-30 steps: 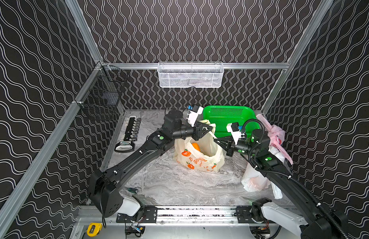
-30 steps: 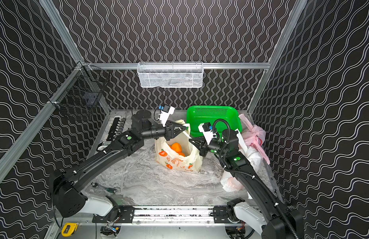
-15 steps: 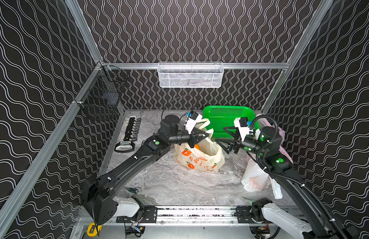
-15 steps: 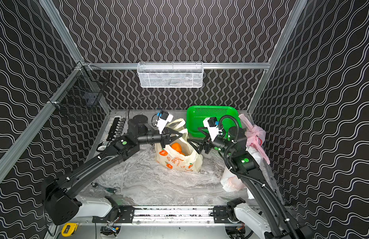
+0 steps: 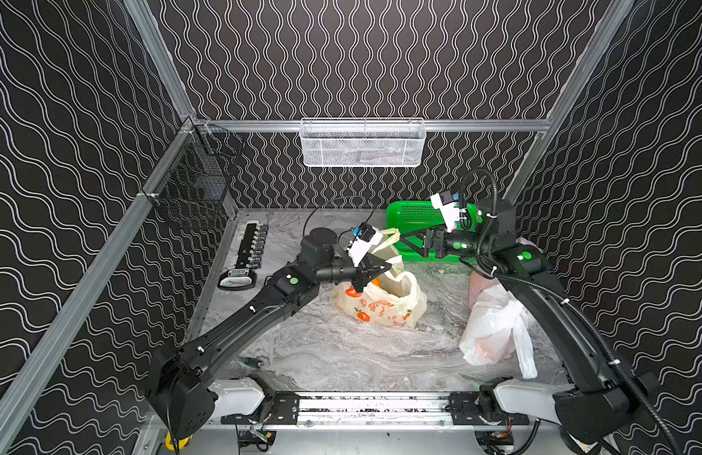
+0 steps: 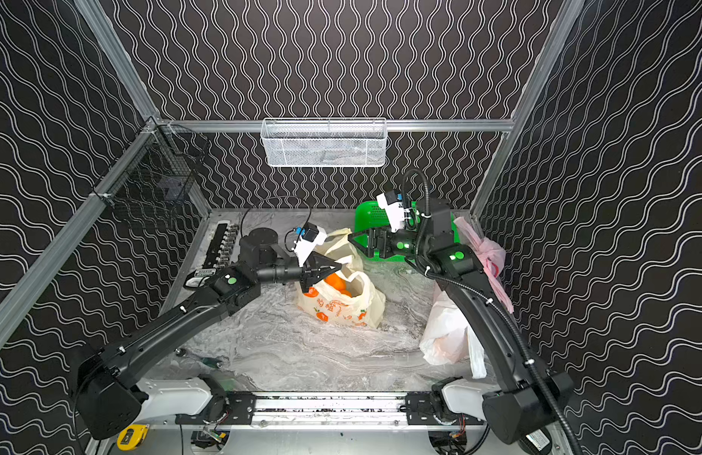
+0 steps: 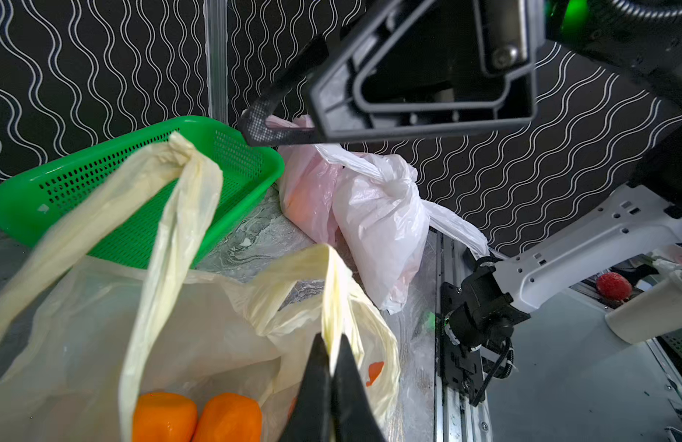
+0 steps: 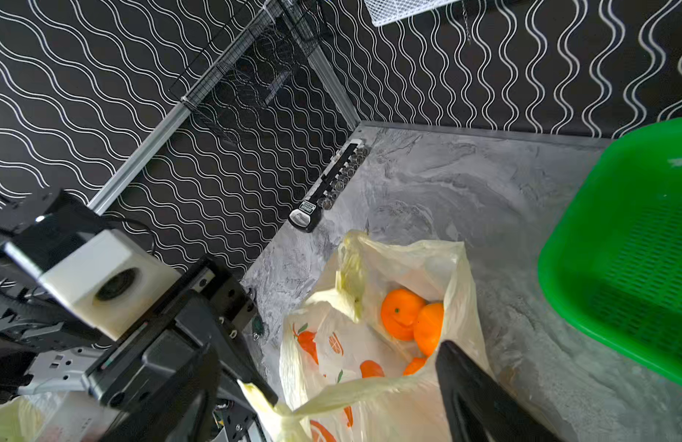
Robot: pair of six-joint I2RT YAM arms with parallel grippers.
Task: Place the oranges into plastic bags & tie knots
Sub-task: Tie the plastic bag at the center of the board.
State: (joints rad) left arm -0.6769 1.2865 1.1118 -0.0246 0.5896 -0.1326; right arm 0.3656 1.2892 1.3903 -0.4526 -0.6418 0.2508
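Just ahead of and below my right gripper, spread wide and empty: free handle of the pale yellow orange-printed plastic bag, standing up. My left gripper pinches the other handle; small round oranges sit inside. Right arm's nearer, I reckon.

Green basket just behind yellow bag

Crinkly thin-plastic yellow bag, glossy perforated plastic basket, matt marbled tabletop.

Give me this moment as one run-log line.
left end effector: shut on yellow bag handle | right end effector: open, empty, near green basket | oranges: in yellow bag | white bag: knotted
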